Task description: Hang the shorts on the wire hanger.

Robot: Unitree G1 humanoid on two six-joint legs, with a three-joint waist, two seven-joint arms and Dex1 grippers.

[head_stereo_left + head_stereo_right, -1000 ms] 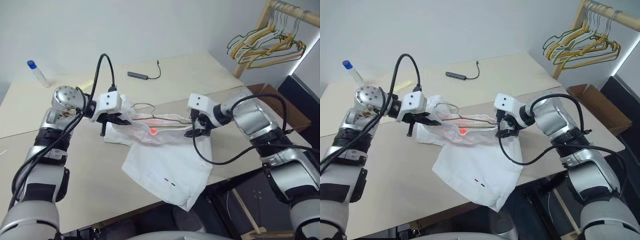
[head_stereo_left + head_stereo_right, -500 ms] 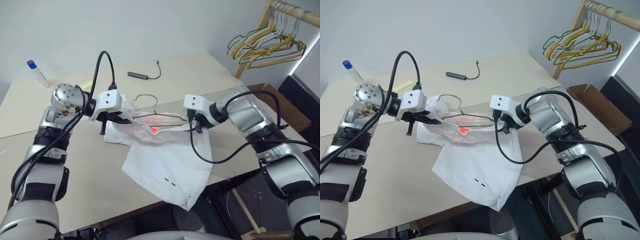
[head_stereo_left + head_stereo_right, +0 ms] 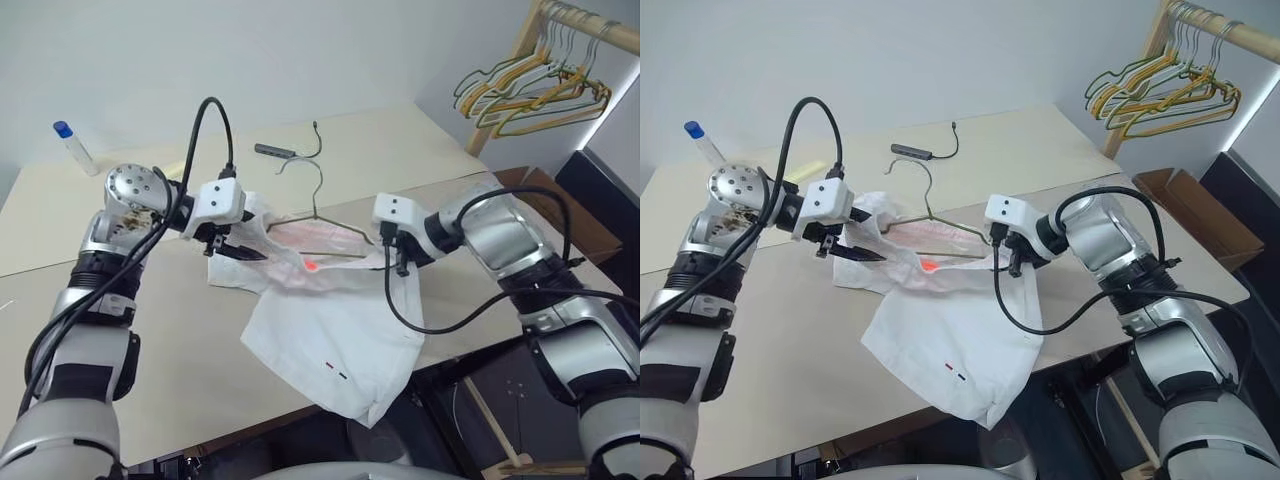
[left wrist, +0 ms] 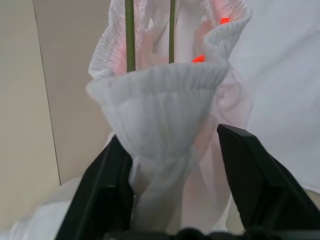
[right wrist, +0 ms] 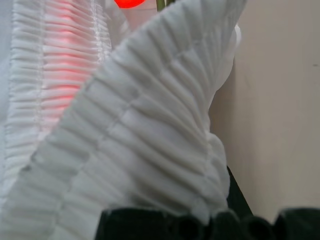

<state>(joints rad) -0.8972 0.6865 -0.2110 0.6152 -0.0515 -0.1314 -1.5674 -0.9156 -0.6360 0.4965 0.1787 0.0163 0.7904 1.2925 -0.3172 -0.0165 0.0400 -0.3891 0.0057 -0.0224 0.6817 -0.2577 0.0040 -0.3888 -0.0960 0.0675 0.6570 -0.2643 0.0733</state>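
Shorts (image 3: 335, 335) lie on the beige table (image 3: 150, 340), legs spilling over its near edge, waistband lifted between the 2 grippers with the wire hanger (image 3: 318, 215) threaded inside it, the hook standing up above the cloth. Left gripper (image 3: 238, 250) at the waistband's left end, its 2 black fingers (image 4: 260, 175) spread wide, gathered elastic sitting between them and touching 1 finger. Right gripper (image 3: 398, 262) at the waistband's right end, pinched tight on the elastic; a bunch of yellow and green hangers (image 3: 525, 95) hangs on a wooden rail well apart.
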